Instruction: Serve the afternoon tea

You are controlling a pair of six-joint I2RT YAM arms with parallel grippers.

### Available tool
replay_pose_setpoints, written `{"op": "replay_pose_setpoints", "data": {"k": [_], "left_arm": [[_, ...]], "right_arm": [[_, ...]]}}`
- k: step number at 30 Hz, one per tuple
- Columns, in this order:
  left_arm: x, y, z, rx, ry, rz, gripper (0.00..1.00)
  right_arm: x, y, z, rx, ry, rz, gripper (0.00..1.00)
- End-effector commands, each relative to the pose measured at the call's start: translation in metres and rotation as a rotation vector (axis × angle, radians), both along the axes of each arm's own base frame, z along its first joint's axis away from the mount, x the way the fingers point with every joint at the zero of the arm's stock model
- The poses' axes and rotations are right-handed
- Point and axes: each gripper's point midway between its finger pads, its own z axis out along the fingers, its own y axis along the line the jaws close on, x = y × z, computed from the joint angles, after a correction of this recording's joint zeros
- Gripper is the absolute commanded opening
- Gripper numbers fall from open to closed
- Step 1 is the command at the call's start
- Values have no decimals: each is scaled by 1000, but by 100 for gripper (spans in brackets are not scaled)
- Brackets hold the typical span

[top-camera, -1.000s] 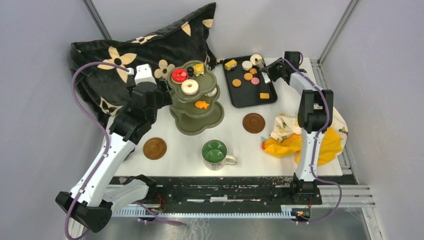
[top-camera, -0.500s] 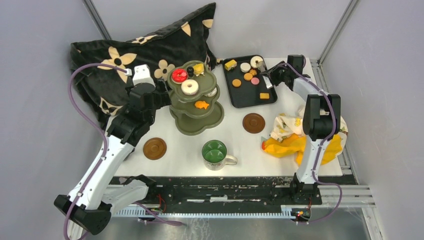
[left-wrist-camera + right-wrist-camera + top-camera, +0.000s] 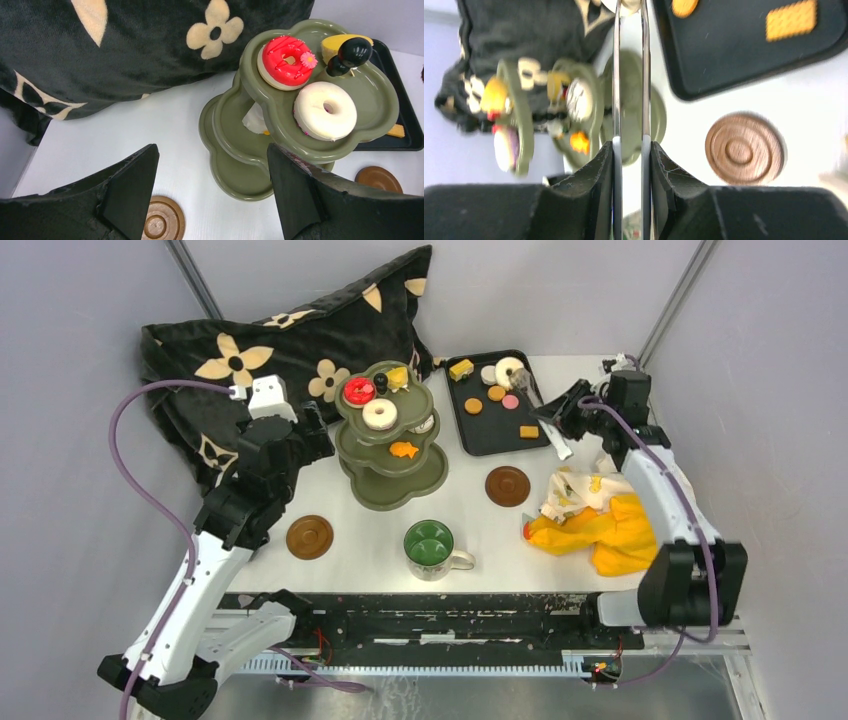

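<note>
The olive three-tier stand [image 3: 392, 488] carries a red donut [image 3: 358, 391], a white donut [image 3: 379, 414] and a yellow cake [image 3: 398, 376] around its black knob [image 3: 381, 382]. An orange piece [image 3: 404, 450] lies on the middle tier. My left gripper [image 3: 312, 430] hangs open just left of the stand [image 3: 235, 167], holding nothing. My right gripper [image 3: 565, 420] is shut on the metal tongs [image 3: 540, 400]. The tong tips hold a ring donut over the black tray [image 3: 500, 435]. In the blurred right wrist view the tongs [image 3: 616, 75] run up between the fingers.
The tray holds several small pastries. A green-lined mug [image 3: 430, 545] stands front centre, with brown saucers at left [image 3: 309, 536] and right [image 3: 507, 485]. A yellow cloth [image 3: 600, 525] lies bunched at the right edge. A black flowered pillow [image 3: 270, 350] fills the back left.
My right arm has swung outward to the right, and its gripper with the tongs has drawn back toward the tray's right side. My left gripper has pulled slightly away from the stand.
</note>
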Motion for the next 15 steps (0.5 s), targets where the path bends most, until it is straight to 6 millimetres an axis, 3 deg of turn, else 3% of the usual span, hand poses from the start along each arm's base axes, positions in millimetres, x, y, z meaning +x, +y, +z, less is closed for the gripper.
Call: {"op": "replay_pose_setpoints", "data": {"k": [1, 4, 7, 11, 15], "left_arm": [[-6, -3, 19, -75, -53, -16, 86], [-7, -4, 18, -81, -54, -24, 87], [-7, -5, 17, -89, -50, -29, 86], [-9, -8, 18, -104, -53, -39, 86], [-9, -8, 19, -106, -54, -42, 86]], "right_arm": [[-71, 28, 23, -40, -60, 208, 1], [-112, 45, 26, -71, -49, 301, 1], [-137, 49, 24, -85, -31, 320, 1], [-150, 48, 12, -76, 3, 314, 1], [-155, 63, -12, -56, 59, 350, 1]]}}
